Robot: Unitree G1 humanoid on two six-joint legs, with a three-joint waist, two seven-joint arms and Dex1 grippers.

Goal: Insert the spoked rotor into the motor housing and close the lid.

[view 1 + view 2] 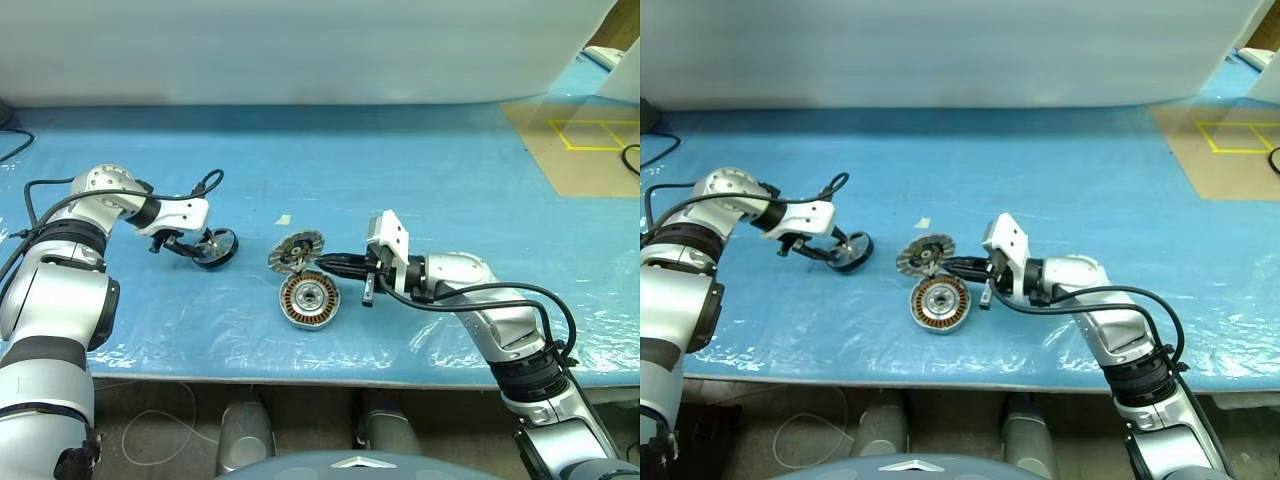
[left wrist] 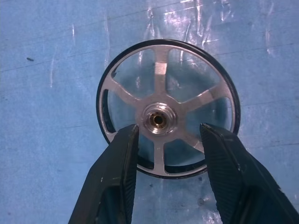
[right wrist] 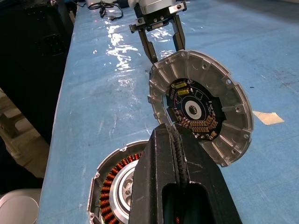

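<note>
The spoked rotor point(image 2: 159, 74), a silver wheel with a black rim, lies flat on the blue table point(image 1: 420, 180). My left gripper point(image 2: 169, 130) is open over it, its fingers point(image 2: 122, 158) half apart and lying over the spokes on either side of the hub. To its right my right gripper point(image 1: 312, 262) is shut on the rim of the lid point(image 3: 201, 107), a finned silver disc with a circuit board inside, and holds it tilted above the table. The motor housing point(image 1: 308, 300), with copper windings around a silver hub, lies flat just below the lid.
A small pale scrap point(image 1: 285, 219) lies behind the lid. A brown mat with yellow tape point(image 1: 585, 135) covers the far right corner. A white sheet closes off the back. The table's front edge runs close below the housing.
</note>
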